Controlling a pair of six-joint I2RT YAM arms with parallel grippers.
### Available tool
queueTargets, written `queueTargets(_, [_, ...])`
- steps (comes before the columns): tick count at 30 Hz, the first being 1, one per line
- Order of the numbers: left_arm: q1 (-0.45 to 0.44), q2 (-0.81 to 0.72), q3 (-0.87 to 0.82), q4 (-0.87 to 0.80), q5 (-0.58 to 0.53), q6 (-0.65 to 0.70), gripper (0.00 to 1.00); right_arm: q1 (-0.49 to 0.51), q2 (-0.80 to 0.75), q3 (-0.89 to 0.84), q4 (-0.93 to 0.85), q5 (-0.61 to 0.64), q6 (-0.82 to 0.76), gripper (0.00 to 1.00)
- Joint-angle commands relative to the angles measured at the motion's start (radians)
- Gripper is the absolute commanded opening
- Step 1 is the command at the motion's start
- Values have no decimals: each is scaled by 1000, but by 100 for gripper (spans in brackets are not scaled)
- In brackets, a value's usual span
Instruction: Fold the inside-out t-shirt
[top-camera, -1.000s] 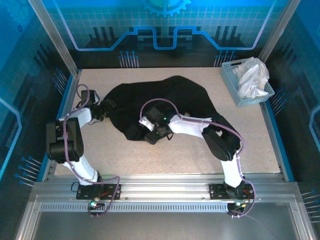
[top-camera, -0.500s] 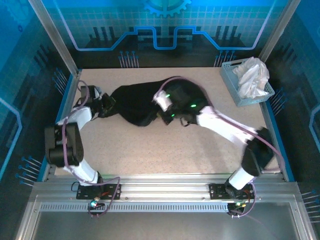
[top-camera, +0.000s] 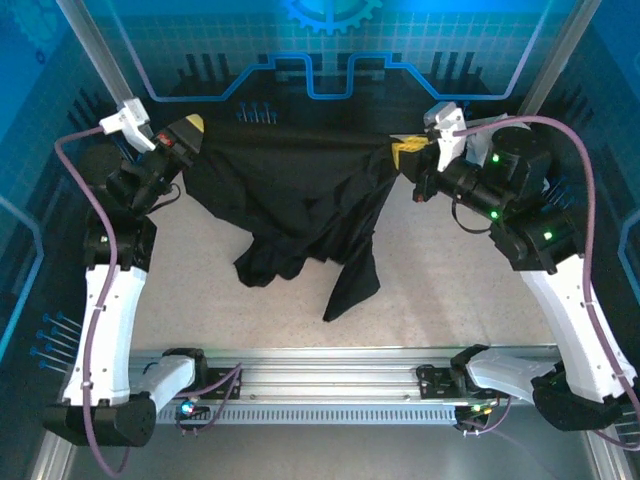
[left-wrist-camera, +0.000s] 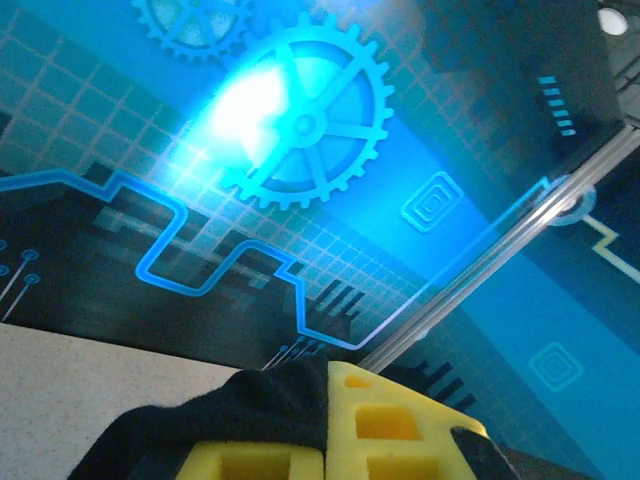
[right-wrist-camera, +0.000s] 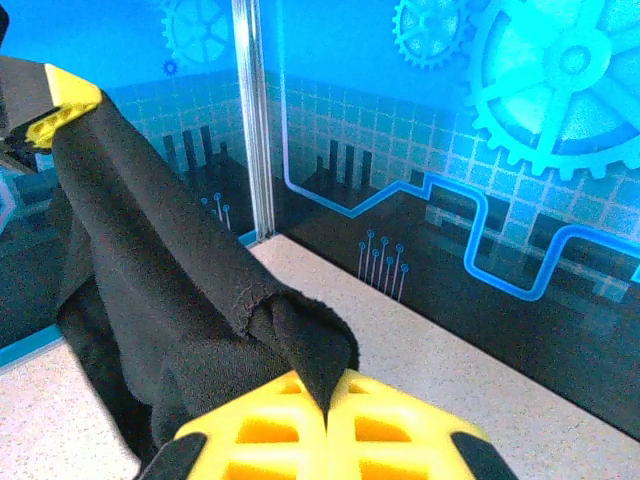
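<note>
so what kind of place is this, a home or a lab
Most likely a robot lab work cell: an aluminium rail runs along the front, blue gear-and-circuit panels wall in the speckled table, and the left gripper and right gripper hold up the black t-shirt.

Top camera high above the table (top-camera: 450, 290), downward; both wrist cameras close on the t-shirt (right-wrist-camera: 150, 280), perhaps slightly upward.

The left tool (top-camera: 190, 130) and right tool (top-camera: 407, 153) have hoisted the t-shirt (top-camera: 290, 190) up, spread between them.
</note>
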Motion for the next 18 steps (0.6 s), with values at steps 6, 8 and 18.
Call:
queueTargets(6, [-30,14,92,-103,-88,88,0,-82,27,98,-46,40,49,0])
queueTargets(8, [-48,53,82,-120,-80,97,0,-129,87,89,-72,38,66,0])
queueTargets(18, [-123,399,-158,-13,-91,87,0,-241,638,-8,-75,52,110,12])
